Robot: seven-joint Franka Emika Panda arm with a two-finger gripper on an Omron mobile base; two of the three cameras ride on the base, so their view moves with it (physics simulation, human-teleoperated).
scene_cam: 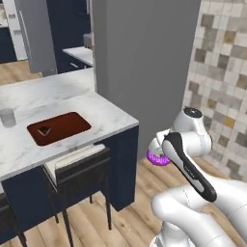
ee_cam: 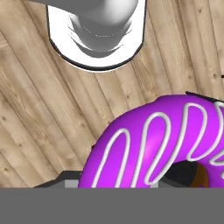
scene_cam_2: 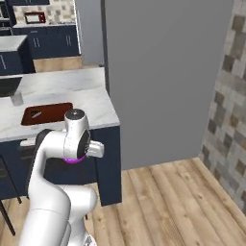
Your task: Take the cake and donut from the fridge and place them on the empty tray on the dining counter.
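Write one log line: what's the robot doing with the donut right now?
held: donut in jaws | cake on tray | arm beside counter, over wood floor

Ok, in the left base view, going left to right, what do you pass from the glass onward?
glass → cake on the tray → donut at the gripper → tiled wall
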